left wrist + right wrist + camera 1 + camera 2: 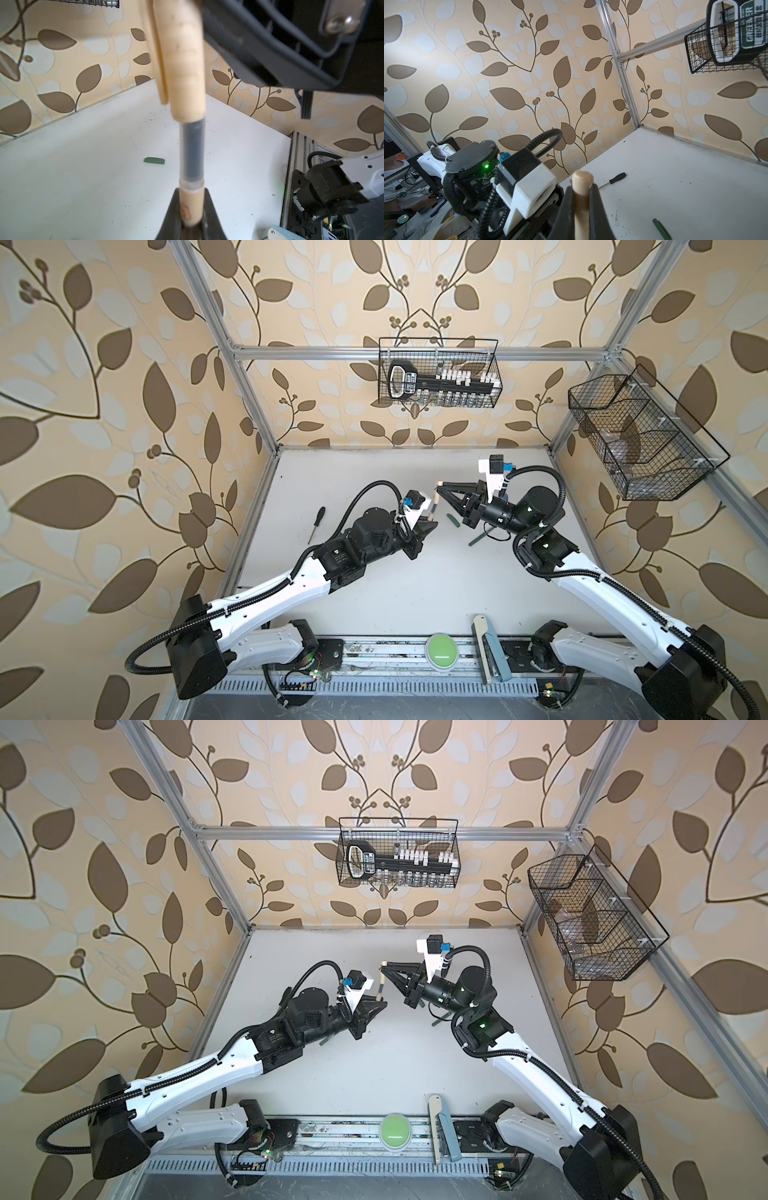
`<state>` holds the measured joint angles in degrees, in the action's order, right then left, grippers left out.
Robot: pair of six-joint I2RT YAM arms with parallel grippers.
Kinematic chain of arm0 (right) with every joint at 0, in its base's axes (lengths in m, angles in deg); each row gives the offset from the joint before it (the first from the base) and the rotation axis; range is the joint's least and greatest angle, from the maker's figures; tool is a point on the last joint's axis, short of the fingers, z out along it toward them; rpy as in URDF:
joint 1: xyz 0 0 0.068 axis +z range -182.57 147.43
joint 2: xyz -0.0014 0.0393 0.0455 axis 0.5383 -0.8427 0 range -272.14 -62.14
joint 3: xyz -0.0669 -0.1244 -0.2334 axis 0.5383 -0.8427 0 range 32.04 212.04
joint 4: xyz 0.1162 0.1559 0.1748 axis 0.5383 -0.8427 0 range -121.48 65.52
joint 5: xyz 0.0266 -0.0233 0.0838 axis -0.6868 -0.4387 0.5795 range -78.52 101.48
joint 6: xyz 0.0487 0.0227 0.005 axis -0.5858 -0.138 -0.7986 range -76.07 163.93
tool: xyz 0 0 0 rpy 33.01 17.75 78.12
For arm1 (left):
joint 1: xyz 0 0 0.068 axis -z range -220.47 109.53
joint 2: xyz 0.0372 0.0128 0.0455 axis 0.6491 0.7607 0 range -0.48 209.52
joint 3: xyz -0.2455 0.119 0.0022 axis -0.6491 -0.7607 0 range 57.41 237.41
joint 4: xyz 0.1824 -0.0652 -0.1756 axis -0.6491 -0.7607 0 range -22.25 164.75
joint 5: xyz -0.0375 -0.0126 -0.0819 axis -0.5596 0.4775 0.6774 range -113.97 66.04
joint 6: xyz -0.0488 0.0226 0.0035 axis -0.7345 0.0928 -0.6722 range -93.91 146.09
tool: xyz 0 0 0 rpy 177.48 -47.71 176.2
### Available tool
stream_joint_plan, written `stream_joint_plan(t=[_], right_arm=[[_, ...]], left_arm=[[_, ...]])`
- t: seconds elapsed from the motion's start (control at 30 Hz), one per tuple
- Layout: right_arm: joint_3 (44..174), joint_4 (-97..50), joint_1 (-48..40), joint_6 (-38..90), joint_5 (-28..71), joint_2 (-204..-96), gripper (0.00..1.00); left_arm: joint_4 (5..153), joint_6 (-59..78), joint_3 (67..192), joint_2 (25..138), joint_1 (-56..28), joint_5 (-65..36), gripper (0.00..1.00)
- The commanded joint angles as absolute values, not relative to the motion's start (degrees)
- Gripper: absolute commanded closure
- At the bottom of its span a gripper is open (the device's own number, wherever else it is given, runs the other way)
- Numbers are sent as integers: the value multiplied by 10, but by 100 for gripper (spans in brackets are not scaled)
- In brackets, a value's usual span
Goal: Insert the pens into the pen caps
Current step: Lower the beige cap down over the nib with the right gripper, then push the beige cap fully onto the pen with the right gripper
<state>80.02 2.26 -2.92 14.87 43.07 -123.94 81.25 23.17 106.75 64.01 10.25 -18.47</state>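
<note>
My left gripper (191,194) is shut on the barrel of a beige pen (190,205), which stands up from its jaws. The pen's front end sits inside the mouth of a beige pen cap (185,62), and a dark see-through section shows between cap and barrel. My right gripper (582,190) is shut on that cap (582,179). In both top views the pen (558,506) (379,988) and cap (437,484) (384,964) meet mid-table between the left gripper (555,523) and right gripper (441,486). A dark green cap (453,519) (154,160) and a dark green pen (478,539) (661,228) lie on the table.
A black-handled screwdriver (316,524) (612,180) lies left on the white table (415,585). Wire baskets hang on the back wall (438,373) and the right wall (640,439). A green button (441,651) and a blue-beige tool (490,651) sit on the front rail.
</note>
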Motion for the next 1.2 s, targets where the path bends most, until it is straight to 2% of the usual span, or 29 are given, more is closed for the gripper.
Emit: stream_joint_plan(t=[0.0, 0.43, 0.53, 0.6, 0.8, 0.93, 1.17], right_arm=[[785, 15, -23, 160, 420, -1240, 100], [780, -34, -19, 203, 375, -1224, 100], [778, -37, -19, 207, 375, -1224, 96], [779, -43, -18, 212, 375, -1223, 90], [801, -128, -9, 261, 366, -1202, 54], [813, -145, -23, 254, 395, -1182, 45], [833, -104, -58, 203, 473, -1202, 43]], left_arm=[[841, 241, 1085, 627, 110, -190, 100], [845, 247, 1085, 608, 110, -201, 100], [845, 248, 1087, 608, 110, -201, 100], [844, 248, 1087, 608, 109, -201, 100], [836, 251, 1091, 610, 109, -209, 100], [840, 247, 1085, 613, 110, -218, 100], [837, 244, 1087, 623, 110, -211, 100]])
